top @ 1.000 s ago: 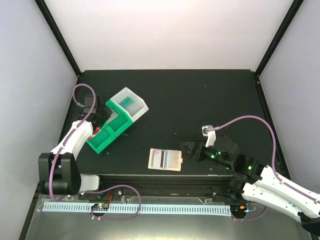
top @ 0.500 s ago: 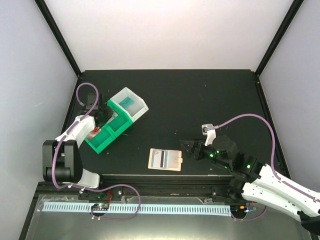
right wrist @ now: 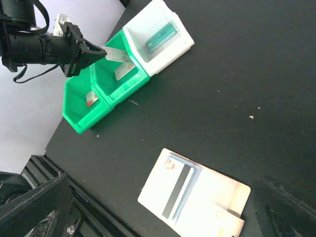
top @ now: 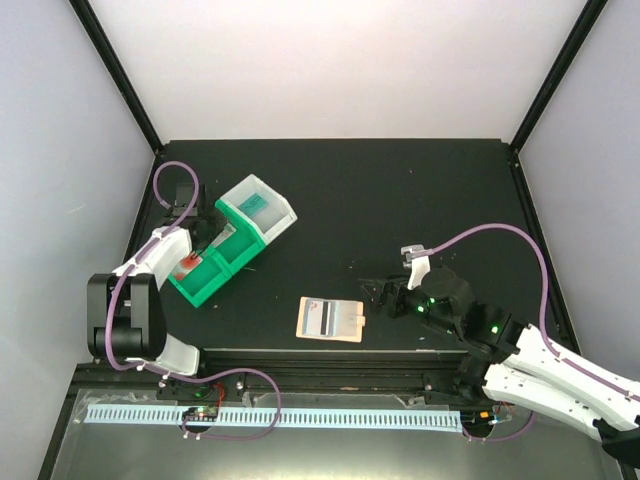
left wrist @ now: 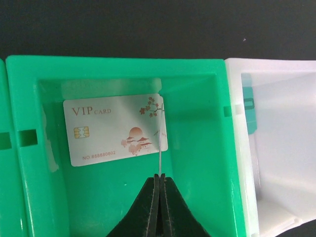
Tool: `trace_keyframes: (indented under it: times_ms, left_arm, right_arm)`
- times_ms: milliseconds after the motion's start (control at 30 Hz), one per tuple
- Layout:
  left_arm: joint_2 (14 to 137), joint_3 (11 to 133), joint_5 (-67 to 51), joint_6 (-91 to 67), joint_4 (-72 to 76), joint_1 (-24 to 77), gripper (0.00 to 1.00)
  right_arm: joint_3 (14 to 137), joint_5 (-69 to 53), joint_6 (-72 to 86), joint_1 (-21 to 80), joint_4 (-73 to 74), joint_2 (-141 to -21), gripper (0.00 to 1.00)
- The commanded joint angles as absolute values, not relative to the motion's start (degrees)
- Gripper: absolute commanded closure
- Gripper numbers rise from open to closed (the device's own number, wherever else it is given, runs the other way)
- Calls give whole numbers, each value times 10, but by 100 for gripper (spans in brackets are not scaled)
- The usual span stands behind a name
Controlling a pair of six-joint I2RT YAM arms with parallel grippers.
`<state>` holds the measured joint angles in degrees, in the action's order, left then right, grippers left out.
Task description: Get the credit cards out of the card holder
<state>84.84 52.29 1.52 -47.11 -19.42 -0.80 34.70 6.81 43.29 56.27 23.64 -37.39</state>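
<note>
The card holder (top: pixel 345 323) lies open near the table's front edge, with a pale card with a dark stripe (right wrist: pixel 173 190) in its left panel. My left gripper (left wrist: pixel 159 178) is shut on a thin pale credit card (left wrist: pixel 161 143), seen edge-on, above the middle green compartment. A white VIP card (left wrist: pixel 116 129) lies flat in that compartment. A card with a red blotch (top: pixel 188 262) lies in the end green compartment. A teal card (top: pixel 256 204) sits in the white bin. My right gripper (top: pixel 372 293) is open and empty, just right of the holder.
The green bin (top: pixel 205 288) and the white bin (top: pixel 283 217) joined to it stand slantwise at the table's left. The black frame posts and grey walls close in the back and sides. A metal rail runs along the front edge.
My left gripper has shifted a little over the green bin, still holding the pale card; the red-blotch card now shows. My right gripper has edged slightly left, nearer the holder.
</note>
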Motion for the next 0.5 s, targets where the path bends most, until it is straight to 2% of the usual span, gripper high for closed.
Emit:
trace_keyframes:
  times_ms: [0, 467]
  left_arm:
    - [855, 550, 31, -462, -180, -12, 99]
    - [880, 555, 46, -458, -179, -15, 98]
  right_arm:
    - [365, 86, 416, 565, 246, -372, 0]
    - [365, 93, 409, 565, 250, -378, 0]
